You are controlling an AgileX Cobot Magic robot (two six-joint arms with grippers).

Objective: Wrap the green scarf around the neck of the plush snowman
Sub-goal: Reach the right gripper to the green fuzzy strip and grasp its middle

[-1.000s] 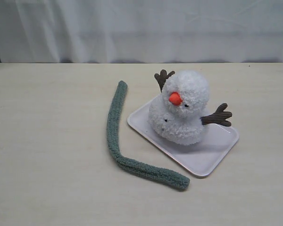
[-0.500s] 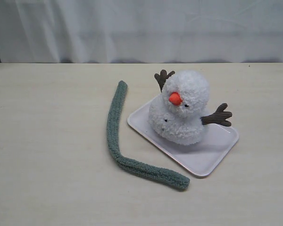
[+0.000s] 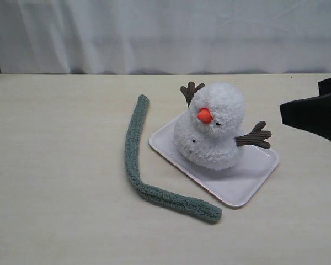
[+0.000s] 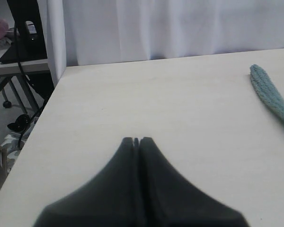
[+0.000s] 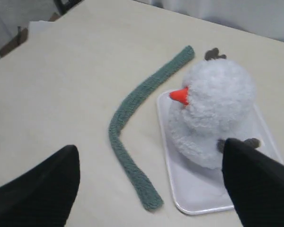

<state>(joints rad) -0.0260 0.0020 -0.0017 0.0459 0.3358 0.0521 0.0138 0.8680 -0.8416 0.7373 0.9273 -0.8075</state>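
The green scarf [image 3: 133, 160] lies flat on the table in an L-shaped bend, left of and in front of the plush snowman [image 3: 212, 127]. The snowman sits upright on a white tray [image 3: 248, 176], and its neck [image 3: 208, 131] is bare. My right gripper [image 3: 311, 113] reaches in from the right edge, clear of the toy. In the right wrist view it [image 5: 149, 149] is open wide, high above the scarf [image 5: 132, 101] and the snowman [image 5: 213, 104]. My left gripper [image 4: 137, 140] is shut and empty over bare table, with one scarf end [image 4: 272, 94] off to its side.
A white curtain [image 3: 165, 33] hangs behind the table's far edge. The left wrist view shows the table's side edge [image 4: 47, 101], with a dark stand and cables [image 4: 26, 42] beyond it.
The right gripper has come into the exterior view from the right edge. The scarf, snowman and tray have not moved.
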